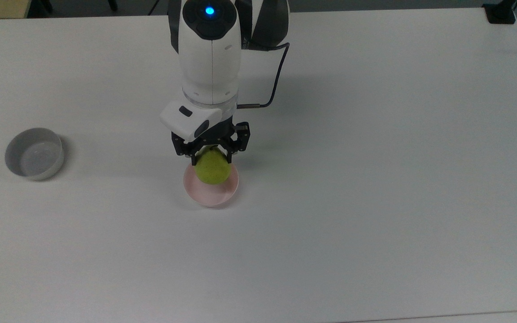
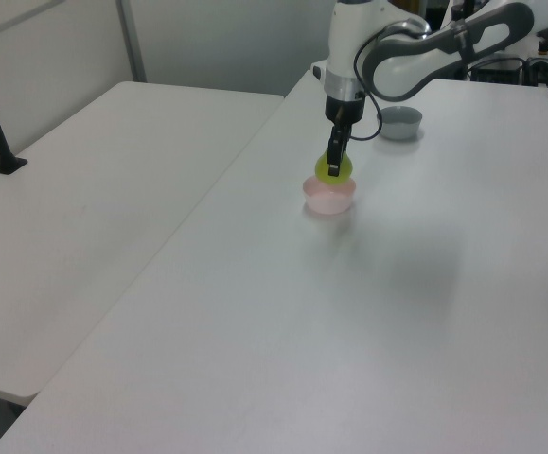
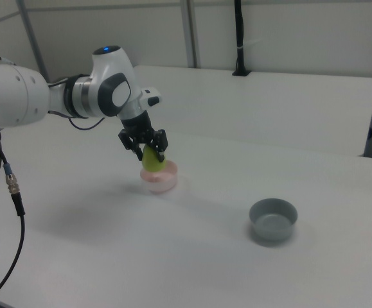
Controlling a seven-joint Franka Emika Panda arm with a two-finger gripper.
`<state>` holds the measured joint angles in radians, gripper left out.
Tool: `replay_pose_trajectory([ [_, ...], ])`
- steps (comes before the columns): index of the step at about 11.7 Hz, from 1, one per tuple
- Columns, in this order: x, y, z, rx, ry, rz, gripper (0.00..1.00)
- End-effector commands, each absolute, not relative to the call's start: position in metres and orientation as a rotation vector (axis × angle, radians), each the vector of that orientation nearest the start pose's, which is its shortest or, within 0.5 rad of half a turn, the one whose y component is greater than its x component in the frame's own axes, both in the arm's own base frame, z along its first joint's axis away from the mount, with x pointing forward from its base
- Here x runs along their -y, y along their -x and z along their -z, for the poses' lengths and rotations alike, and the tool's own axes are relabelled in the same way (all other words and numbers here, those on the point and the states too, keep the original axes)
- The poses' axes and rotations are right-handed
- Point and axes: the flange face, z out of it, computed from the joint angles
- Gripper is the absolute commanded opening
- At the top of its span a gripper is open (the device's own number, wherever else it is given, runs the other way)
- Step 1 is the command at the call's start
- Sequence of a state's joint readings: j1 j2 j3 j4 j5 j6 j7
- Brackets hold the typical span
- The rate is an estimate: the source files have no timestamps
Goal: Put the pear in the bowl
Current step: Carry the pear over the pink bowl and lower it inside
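Observation:
The yellow-green pear (image 1: 212, 167) hangs point-up in my gripper (image 1: 210, 156), whose black fingers are shut on its upper part. It sits right over the pale pink bowl (image 1: 211, 192), its bottom at about rim height. In the left view the pear (image 2: 333, 168) rests just above the bowl (image 2: 329, 198), with the gripper (image 2: 335, 163) coming straight down on it. The right view shows the pear (image 3: 151, 161) low over the bowl (image 3: 158, 181), gripper (image 3: 149, 154) above. Whether the pear touches the bowl's inside is hidden.
A grey bowl (image 1: 34, 153) stands far off at the top view's left, also seen as the grey bowl (image 3: 273, 219) at the right view's right. A black cable (image 1: 277, 76) loops from the wrist. The white table (image 1: 375, 179) spreads wide around.

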<state>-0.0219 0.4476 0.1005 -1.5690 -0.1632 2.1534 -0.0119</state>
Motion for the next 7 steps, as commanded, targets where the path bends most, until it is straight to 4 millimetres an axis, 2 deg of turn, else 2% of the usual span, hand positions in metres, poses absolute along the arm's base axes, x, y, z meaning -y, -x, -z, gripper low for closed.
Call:
replay_pose_trajectory([
  [1, -0.0386, -0.7004, -0.3819, 0.259, 3.242, 0.279, 0.51],
  [4, -0.0382, -0.7025, -0.3761, 0.263, 3.24, 0.289, 0.54],
  [5, -0.0382, -0.7026, -0.375, 0.261, 3.24, 0.287, 0.6],
  [7, -0.0371, -0.7027, -0.3751, 0.258, 3.24, 0.289, 0.93],
])
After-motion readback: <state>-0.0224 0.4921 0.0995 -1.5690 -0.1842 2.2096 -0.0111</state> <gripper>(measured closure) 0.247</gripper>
